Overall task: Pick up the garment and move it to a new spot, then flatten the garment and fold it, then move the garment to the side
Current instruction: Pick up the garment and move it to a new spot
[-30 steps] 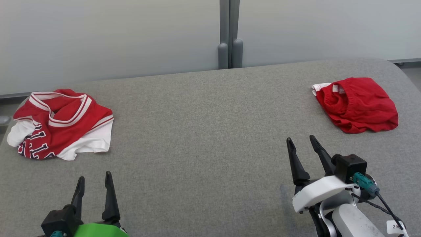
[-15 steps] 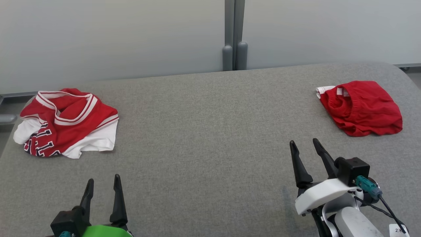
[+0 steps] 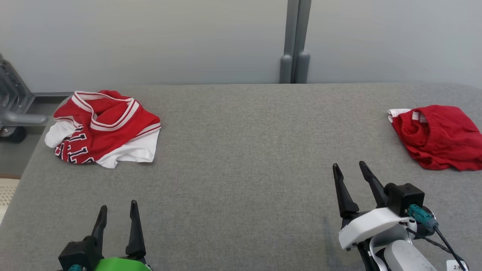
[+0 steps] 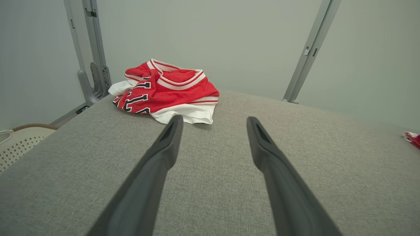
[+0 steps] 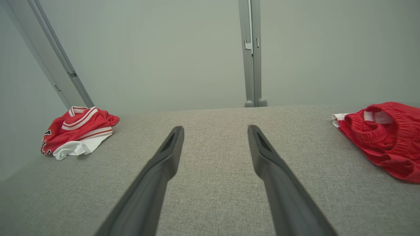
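Jersey (image 3: 103, 128), red and white with black lettering, lies crumpled at the 10 o'clock corner of the grey fabric-covered table (image 3: 241, 158), untouched. A second garment, a pair of red shorts (image 3: 438, 137) with an elastic waistband, lies bunched at 3 o'clock, well apart from the jersey and cut by the edge of the head view. Left gripper (image 3: 118, 205) sits at 7 o'clock with its two fingers spread and nothing between them; in the left wrist view the jersey lies just beyond the fingertips, towards 11 o'clock. Right gripper (image 3: 348, 165) sits at 5 o'clock, fingers likewise spread and empty, with the shorts off at 2 o'clock from it. Change over the last second: the whole head view has slid to the right, so the grey wall post (image 3: 295, 41) now stands right of centre and a grey metal frame (image 3: 15, 109) has come in at 9 o'clock. This is a turn of the camera towards the robot's left, not a displacement of the garments; neither piece has shifted on the table. Assessment: the turn suggests the jersey is the piece selected. The pick-up step is not yet begun; moving, flattening, folding and setting aside all remain. The next move calls for a reach by the left arm towards 11 o'clock.
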`<state>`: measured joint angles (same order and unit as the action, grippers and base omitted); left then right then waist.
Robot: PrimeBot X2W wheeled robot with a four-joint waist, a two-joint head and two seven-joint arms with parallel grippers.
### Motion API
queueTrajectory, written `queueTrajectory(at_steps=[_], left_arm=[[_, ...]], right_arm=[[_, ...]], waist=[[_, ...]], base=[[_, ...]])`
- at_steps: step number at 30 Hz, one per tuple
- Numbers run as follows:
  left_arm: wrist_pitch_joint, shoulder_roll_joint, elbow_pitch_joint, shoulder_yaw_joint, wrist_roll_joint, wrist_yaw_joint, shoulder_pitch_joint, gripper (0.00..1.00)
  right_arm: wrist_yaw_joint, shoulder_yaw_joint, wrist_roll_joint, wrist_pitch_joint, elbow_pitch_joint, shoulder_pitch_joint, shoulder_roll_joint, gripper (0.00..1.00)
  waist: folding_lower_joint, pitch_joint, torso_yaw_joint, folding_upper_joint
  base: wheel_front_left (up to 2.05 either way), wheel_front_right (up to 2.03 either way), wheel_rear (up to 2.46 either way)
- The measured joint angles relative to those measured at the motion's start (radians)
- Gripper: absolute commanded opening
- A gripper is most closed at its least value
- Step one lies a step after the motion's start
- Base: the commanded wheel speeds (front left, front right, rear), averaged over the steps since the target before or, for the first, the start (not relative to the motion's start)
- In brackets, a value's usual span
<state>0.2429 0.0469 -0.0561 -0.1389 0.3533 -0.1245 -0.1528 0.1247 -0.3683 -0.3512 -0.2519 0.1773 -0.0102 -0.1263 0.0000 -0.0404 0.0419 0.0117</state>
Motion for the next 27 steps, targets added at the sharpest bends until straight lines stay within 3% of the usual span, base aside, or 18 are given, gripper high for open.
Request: queueTrajectory(at_steps=[19,27], left_arm=[[0.000,0.000,-0.005,0.008,-0.008,0.000,0.001,1.00],[0.005,0.001,0.000,0.042,-0.008,0.000,0.000,1.00]], right_arm=[[-0.003,0.004,0.006,0.000,-0.008,0.004,0.015,1.00],[-0.019,-0.019,0.017,0.000,-0.002,0.003,0.026,1.00]], waist=[[0.0000,-0.013,0.233,0.0000],[0.0000,-0.014,0.264,0.0000]], base=[[0.00,0.00,0.00],[0.00,0.00,0.00]])
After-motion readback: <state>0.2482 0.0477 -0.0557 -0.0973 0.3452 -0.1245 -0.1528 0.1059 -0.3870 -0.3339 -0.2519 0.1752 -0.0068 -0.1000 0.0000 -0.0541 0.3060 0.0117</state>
